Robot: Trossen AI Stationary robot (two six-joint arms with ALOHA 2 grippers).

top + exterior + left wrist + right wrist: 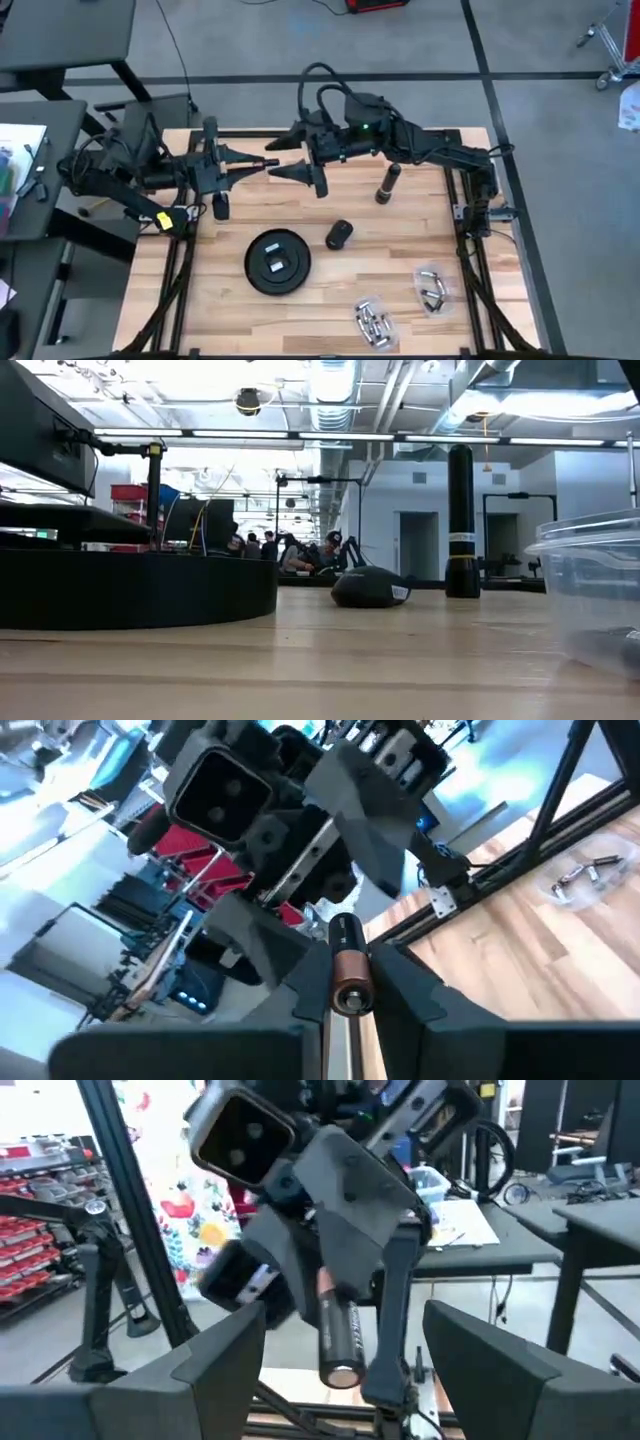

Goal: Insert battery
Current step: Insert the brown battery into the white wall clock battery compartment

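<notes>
I've got the left gripper clamped on a battery, pinched around the middle with the black end sticking out past the fingertips; the right gripper sits tip to tip with it, jaws spread wide with nothing between them, both raised above the far side of the table.

The flashlight body stands upright on the wood just behind the right gripper's wrist, well off from where the battery is; a computer mouse lies further toward the near edge, next to a round black dish; 2 clumps of spare cells, one pile and the other pile, sit way out from both grippers near the front.

What worries me from here; if this is a handoff, the battery only shows a short stub for the right side to grab, so a late release or a skewed close could flick it out and it'd roll on that bare wood; the 2 sets of fingers are also nearly touching, so any drift means a knock.

Bigger one, I reckon; that flashlight is tall, thin and unsupported; come down slightly off its opening and it tips over; I also can't tell which polarity end is leading.
</notes>
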